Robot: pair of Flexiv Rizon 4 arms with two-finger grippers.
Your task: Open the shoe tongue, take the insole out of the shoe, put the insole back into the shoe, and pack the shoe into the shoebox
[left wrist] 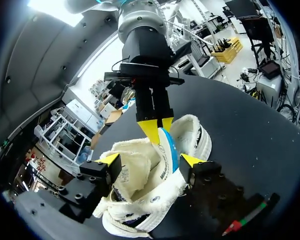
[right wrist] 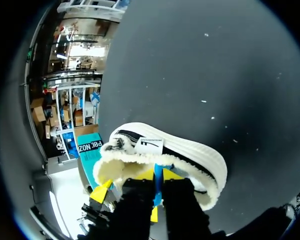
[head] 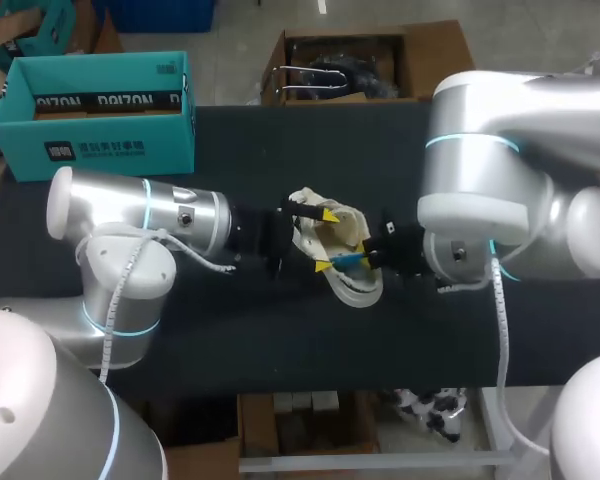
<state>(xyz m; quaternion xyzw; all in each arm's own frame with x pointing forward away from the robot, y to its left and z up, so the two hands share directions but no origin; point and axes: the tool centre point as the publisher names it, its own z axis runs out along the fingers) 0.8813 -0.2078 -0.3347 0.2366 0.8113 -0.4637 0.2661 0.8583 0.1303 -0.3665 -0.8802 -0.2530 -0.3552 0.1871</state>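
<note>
1. Shoebox [head: 110, 140]: teal, open-topped, set at the far left of the black table [head: 230, 340], well apart from the shoe. No shoe is held in it; packing is judged not yet begun.
2. Left gripper [head: 326, 240]: entered from the left. The fingers are spread wide with the shoe between them, but they are opening and not gripping it, so the shoe is judged not to be held.
3. Shoe [left wrist: 150, 200]: pale and fleece-lined, placed at mid-table between the two grippers, with its opening turned towards the right gripper.
4. Insole [left wrist: 168, 150]: white with a blue edge. It is seen standing partly out of the opening, its lower end hidden inside. Whether it is being withdrawn or returned cannot be told.
5. Right gripper [left wrist: 157, 126]: entered from the right. The fingers are set narrow and pinched on the upper edge of the insole.
6. Hazards noted:
   - The insole may be buckled or snagged on the fleece lining if it is moved at an angle.
   - The thin edge may slip from the narrow pinch.
   - The shoe may be dragged or rolled while the left gripper is not holding it.
</note>
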